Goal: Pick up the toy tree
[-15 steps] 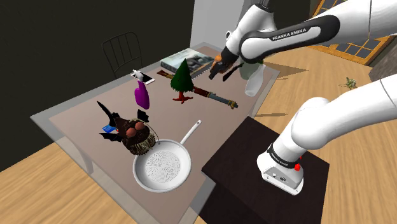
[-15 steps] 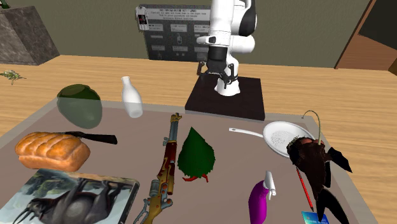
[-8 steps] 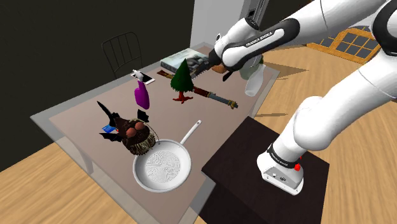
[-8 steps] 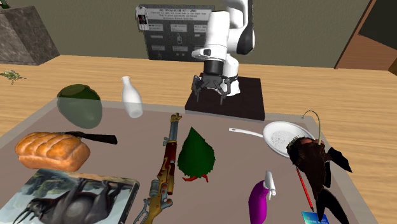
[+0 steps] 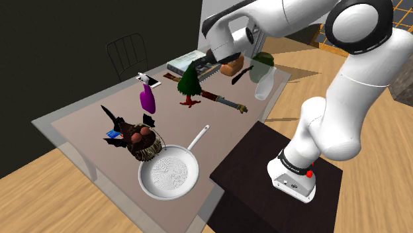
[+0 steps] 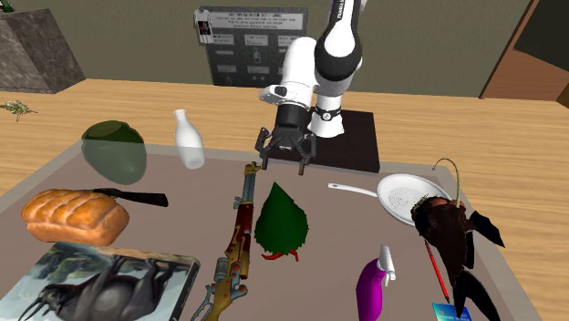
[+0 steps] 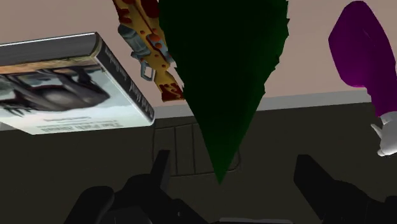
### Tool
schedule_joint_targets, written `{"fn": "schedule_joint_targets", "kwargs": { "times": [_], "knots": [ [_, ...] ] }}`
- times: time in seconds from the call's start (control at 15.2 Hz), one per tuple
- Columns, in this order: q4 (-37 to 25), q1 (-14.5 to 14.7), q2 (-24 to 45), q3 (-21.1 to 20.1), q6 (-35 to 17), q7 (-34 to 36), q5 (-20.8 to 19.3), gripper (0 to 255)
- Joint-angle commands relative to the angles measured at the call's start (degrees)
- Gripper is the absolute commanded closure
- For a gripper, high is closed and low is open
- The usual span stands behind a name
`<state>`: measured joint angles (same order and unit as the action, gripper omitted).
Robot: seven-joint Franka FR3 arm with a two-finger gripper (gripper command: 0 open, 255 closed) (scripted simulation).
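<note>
Table [image 6: 173,228]: grey-brown top, pale rim. 1 toy tree [image 6: 281,219] stands upright mid-table on a red foot, with an ornate toy rifle [image 6: 239,239] lying just beside it. Purple spray bottle [image 6: 374,290] stands upright near the tree's other side. At 1 end, a white pan [image 6: 406,194] and a dark furry figure [image 6: 447,232] sit side by side. Other end: book [image 6: 109,283], bread loaf [image 6: 75,216], black knife [image 6: 128,196] beside it, green rounded object [image 6: 114,150], and a white bottle [image 6: 189,139] standing upright.

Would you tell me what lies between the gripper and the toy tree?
Nothing: in the second exterior view, just bare table shows between the open gripper and the toy tree. The toy gun lies to one side of that gap.
</note>
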<state>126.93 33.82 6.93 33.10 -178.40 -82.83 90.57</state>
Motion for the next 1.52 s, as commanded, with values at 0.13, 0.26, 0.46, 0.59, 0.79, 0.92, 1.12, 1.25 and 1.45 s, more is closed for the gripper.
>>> {"fn": "schedule_joint_targets", "kwargs": {
  "times": [0.13,0.26,0.46,0.59,0.79,0.92,1.12,1.25,1.45],
  "knots": [
    [-10.6,-2.0,7.8,0.8,4.1,-22.0,26.3,0],
    [-10.7,-1.4,9.1,1.9,5.2,-24.8,29.8,0],
    [-10.9,-0.7,11.1,3.2,6.9,-28.5,34.3,0],
    [-10.9,-0.3,12.8,4.1,8.4,-31.1,37.6,0],
    [-10.9,-0.2,12.8,4.1,8.4,-31.0,37.5,255],
    [-10.8,-0.2,12.7,4.2,8.4,-31.1,37.6,255],
    [-10.8,-0.2,12.6,4.2,8.4,-31.1,37.6,255],
    [-10.8,-0.2,12.6,4.2,8.4,-31.1,37.6,255],
    [-10.9,-0.4,12.1,3.8,7.8,-30.1,36.4,255]
  ]
}}
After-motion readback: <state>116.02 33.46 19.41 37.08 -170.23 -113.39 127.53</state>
